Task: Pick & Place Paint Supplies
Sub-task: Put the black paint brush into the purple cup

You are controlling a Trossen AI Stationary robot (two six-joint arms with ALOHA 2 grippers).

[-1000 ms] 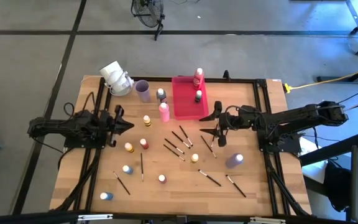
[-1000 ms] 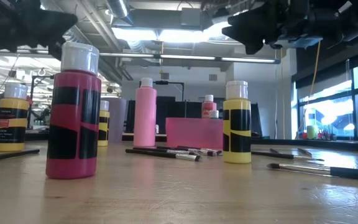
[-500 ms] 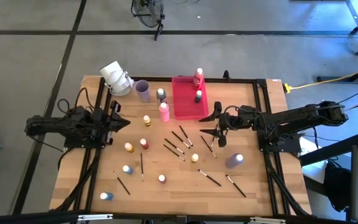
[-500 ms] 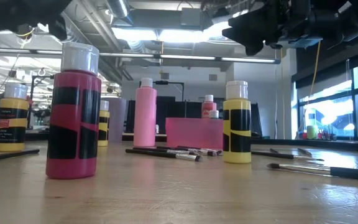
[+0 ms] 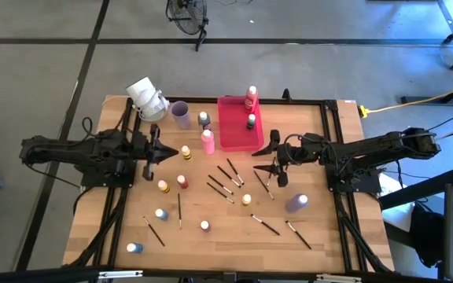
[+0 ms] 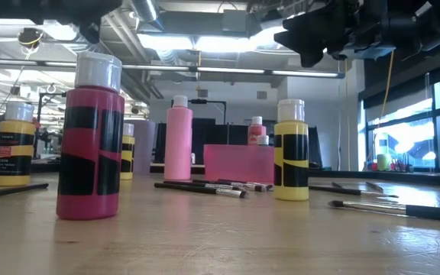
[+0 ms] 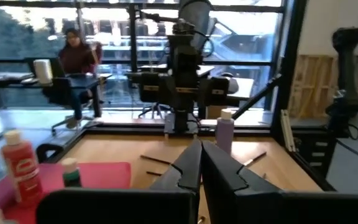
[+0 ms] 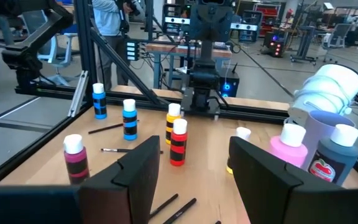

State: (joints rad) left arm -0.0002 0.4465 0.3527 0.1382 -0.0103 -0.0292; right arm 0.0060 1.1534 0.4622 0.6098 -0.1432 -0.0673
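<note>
Small light-capped paint bottles stand on their bases across the table: yellow [image 5: 185,152], pink [image 5: 208,141], orange [image 5: 163,186], red [image 5: 182,181], blue [image 5: 160,214] and purple [image 5: 296,203]. Thin dark brushes [image 5: 226,177] lie flat mid-table. A red bottle [image 5: 251,97] and a green bottle [image 5: 251,122] stand in the pink-red tray [image 5: 234,134]. My left gripper [image 5: 163,152] hovers left of the yellow bottle, shut [image 7: 197,152], holding nothing. My right gripper [image 5: 270,154] hovers open [image 8: 191,163] above the brushes just right of centre, empty.
A lilac cup [image 5: 180,115] and a white roll-like object [image 5: 146,98] stand at the far left of the table. More bottles and brushes lie along the near edge [image 5: 204,226]. In the low view a magenta bottle [image 6: 90,137] stands closest. People sit in the room behind.
My left arm has risen: in the low view its dark shape has climbed to the top edge. In the high view its gripper drew back toward the table's left edge, then came forward again toward the yellow bottle. The right arm and all supplies stayed put.
</note>
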